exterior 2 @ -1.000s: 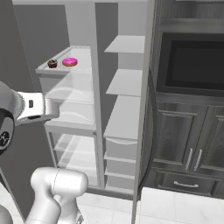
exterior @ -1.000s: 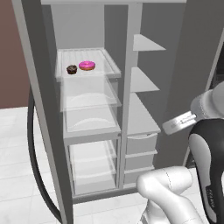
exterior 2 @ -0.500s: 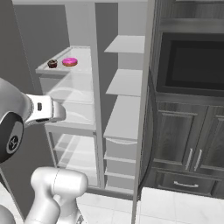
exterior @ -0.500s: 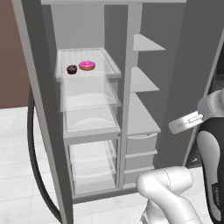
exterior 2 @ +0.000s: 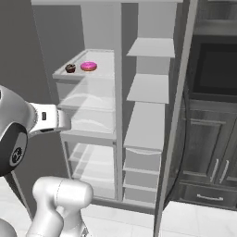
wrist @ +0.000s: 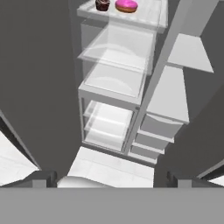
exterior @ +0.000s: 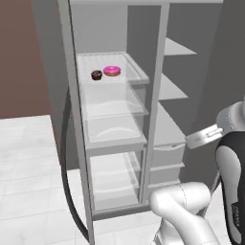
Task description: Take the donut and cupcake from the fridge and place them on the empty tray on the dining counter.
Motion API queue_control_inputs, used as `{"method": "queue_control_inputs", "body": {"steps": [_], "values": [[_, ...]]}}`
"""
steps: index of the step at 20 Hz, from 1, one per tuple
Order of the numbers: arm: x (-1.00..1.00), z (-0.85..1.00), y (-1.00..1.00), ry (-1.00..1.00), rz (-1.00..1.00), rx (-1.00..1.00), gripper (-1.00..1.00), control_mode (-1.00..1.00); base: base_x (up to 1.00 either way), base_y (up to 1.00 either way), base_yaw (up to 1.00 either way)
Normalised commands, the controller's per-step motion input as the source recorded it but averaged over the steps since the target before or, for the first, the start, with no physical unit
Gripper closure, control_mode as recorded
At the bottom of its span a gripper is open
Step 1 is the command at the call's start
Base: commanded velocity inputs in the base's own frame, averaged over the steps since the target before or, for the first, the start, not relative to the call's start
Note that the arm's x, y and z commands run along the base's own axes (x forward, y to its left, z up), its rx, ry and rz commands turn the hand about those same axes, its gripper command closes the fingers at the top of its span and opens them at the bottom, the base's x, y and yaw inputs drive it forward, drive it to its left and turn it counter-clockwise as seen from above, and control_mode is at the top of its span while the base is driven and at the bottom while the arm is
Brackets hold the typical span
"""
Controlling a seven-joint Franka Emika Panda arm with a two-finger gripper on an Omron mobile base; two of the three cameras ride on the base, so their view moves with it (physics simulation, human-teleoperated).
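Spread wide with nothing between them, my fingers (wrist: 43, 177) rise as two dark tips at the bottom of the hand view, one at each side, and my gripper (wrist: 111, 178) hangs in open air well short of the fridge (exterior: 115, 143). Both fridge doors stand open, showing the white inside with its clear shelves and drawers.

From the hand view I look down the left column of shelves toward the pale tiled floor (wrist: 109, 168). On the top clear shelf (exterior: 136, 72) of that left column sit the donut (exterior: 112, 71) and the cupcake (exterior: 96, 75). They stand just beside each other, apart by a narrow gap, the pink ring on the side nearer the middle post and the dark brown cupcake on the outer side. In the right base view the same pair shows on that shelf, donut (exterior 2: 88, 66) to the right of the cupcake (exterior 2: 70, 68).

To the right of the fridge stand dark grey cabinets (exterior 2: 208, 152) with a dark oven window (exterior 2: 215, 71) above them.
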Motion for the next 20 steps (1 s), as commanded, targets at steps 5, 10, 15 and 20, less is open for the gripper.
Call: {"method": "queue_control_inputs", "body": {"steps": [5,10,15,20], "values": [[0.0,0.0,0.0,0.0,0.0,0.0,-1.0,1.0,0.41,0.62,0.02],[0.0,0.0,0.0,0.0,0.0,0.0,-1.0,1.0,0.82,-0.03,0.05],[0.0,0.0,0.0,0.0,0.0,0.0,-1.0,1.0,1.0,-0.14,0.13],[0.0,0.0,0.0,0.0,0.0,0.0,-1.0,1.0,1.0,0.0,0.12]]}}
